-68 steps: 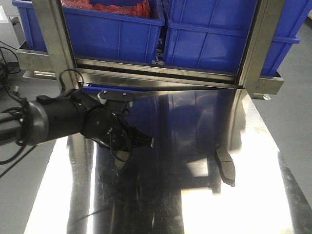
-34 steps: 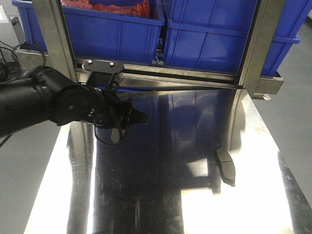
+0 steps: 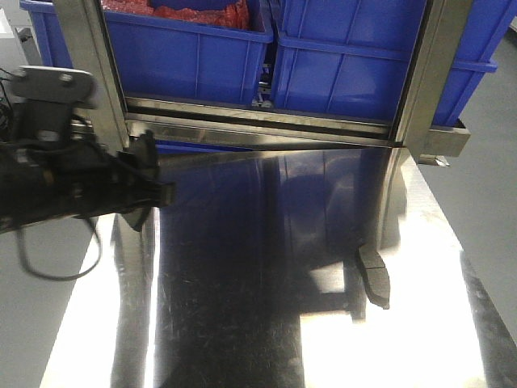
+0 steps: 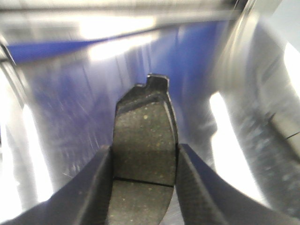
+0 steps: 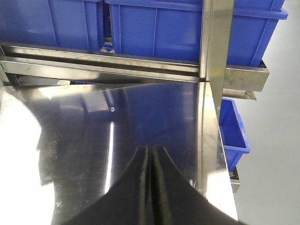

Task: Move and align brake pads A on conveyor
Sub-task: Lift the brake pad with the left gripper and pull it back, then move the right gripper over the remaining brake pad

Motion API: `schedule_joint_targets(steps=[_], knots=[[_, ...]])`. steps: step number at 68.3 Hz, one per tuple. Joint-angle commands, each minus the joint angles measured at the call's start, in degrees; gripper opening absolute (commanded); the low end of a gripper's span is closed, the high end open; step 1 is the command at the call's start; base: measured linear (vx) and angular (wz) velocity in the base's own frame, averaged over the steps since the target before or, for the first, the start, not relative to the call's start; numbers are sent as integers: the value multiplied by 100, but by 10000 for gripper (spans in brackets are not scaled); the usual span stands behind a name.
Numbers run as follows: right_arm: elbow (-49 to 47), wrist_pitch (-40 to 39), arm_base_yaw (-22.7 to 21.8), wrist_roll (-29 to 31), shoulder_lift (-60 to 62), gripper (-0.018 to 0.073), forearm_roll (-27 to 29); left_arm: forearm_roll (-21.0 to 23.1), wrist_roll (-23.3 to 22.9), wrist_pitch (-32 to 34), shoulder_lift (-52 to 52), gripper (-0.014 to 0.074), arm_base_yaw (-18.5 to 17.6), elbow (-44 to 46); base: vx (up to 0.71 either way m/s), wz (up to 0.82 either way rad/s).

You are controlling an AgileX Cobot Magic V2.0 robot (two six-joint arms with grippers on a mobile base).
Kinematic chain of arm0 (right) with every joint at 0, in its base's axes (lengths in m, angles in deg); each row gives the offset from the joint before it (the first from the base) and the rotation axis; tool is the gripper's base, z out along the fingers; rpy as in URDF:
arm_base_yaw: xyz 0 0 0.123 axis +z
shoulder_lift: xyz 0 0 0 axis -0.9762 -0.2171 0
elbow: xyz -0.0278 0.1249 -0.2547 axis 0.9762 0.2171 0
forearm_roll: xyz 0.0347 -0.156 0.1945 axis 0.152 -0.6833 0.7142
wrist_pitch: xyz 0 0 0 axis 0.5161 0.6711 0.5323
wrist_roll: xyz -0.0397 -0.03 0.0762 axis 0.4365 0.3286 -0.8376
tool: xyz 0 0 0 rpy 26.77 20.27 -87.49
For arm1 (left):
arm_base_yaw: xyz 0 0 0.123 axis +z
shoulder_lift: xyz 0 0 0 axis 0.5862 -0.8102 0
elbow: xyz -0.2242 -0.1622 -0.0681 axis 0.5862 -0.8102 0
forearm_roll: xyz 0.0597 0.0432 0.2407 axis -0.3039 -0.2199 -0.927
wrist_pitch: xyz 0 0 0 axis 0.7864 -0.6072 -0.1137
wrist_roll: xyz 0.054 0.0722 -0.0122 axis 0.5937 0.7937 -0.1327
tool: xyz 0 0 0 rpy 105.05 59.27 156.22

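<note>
Where the left tool (image 4: 144, 150) clamps the brake pad (image 4: 143, 124), its near end is cropped.

overhead lighting. strong white glare on the steel table (image 3: 380, 356) along its front and left side, dark reflections across the middle. left arm (image 3: 65, 186) motion-blurred. left wrist view smeared toward the edges, brake pad (image 4: 144, 140) sharp. right wrist view crisp, unevenly lit.

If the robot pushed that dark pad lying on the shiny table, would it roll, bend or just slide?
Probably slide: the brake pad lies flat on the polished steel table, which looks slick. Probably stiff: the second pad, clamped in the left hand, shows no bend. Its metal-looking backing plate suggests some weight for its size.
</note>
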Motion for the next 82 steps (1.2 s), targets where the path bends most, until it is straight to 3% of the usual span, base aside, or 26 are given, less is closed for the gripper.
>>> schedule_joint_targets(steps=[1,24,82], knots=[[-153,-407,-35,72,-31,-10,1,-123,-104,333,665,118,-18,-94,0,0],[-153,-407,-35,72,-31,-10,1,-169,-192,312,1884,118,-18,-600,0,0],[-153,-407,-35,72,-31,-10,1,-169,-192,294,1929,118,-18,-600,0,0]])
